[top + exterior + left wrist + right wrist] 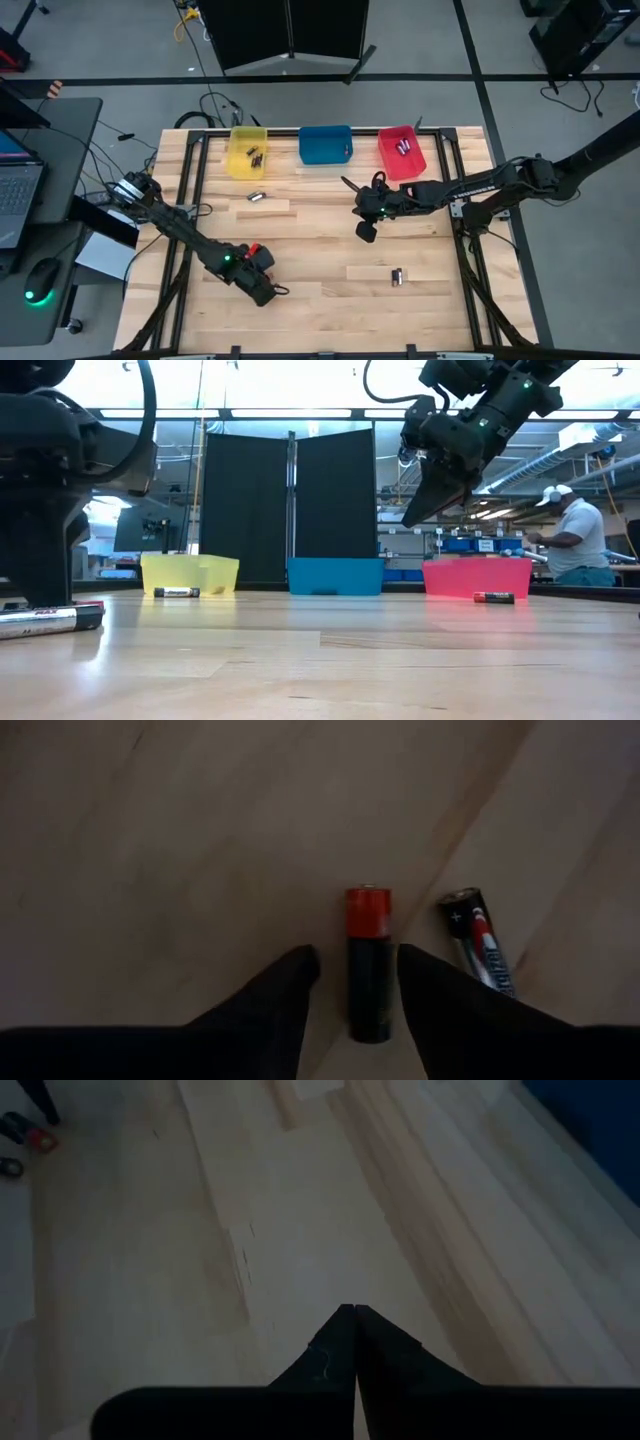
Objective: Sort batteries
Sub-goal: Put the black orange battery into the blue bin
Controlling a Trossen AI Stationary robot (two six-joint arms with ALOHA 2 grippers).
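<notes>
Left end effector (350,975) open, straddling red-capped battery (368,960), axis running straight ahead between fingers; right end effector (354,1330) closed, empty, farther.

My left tool (358,982) is lowered with fingers parted; my right tool (355,1342) is raised, fingers closed together.
</notes>
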